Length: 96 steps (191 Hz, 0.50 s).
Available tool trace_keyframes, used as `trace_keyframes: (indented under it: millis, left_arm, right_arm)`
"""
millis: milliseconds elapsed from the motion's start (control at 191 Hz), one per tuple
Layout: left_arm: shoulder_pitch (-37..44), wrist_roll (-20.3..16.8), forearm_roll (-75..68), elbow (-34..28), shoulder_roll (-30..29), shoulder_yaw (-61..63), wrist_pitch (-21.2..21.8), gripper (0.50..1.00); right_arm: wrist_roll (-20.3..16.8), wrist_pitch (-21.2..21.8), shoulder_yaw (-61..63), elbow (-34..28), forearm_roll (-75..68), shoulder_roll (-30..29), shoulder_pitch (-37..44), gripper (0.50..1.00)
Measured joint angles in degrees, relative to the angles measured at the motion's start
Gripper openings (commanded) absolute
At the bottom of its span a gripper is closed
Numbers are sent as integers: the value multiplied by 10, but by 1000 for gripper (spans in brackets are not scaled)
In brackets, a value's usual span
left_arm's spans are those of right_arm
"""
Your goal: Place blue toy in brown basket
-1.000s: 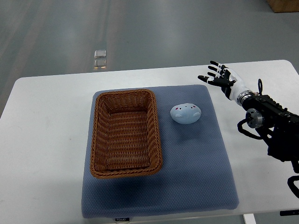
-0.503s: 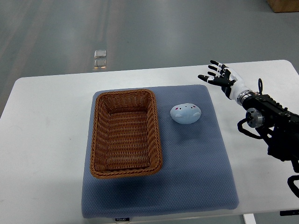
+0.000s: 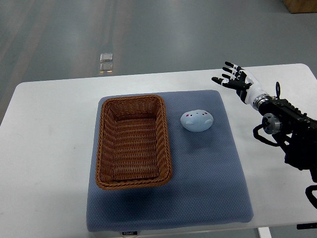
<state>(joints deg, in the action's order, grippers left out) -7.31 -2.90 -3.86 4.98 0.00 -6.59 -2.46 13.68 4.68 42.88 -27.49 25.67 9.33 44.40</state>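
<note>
A pale blue round toy with a small face lies on the blue-grey mat, just right of the brown wicker basket. The basket is empty and sits on the left half of the mat. My right hand is open, fingers spread, hovering over the white table to the upper right of the toy, well apart from it. It holds nothing. The left arm is out of view.
The blue-grey mat covers the middle of the white table. The right arm's black forearm lies along the table's right edge. Grey floor lies beyond the far edge.
My right hand has shifted slightly up and to the right. The toy and basket have not moved.
</note>
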Motion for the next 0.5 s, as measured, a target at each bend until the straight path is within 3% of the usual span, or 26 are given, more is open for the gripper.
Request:
trace_keyframes:
  millis: [503]
  left_arm:
    - [0, 0, 0, 1, 0, 0, 0, 1000]
  right_arm:
    - [-3, 57, -18, -1, 16, 32, 6, 911]
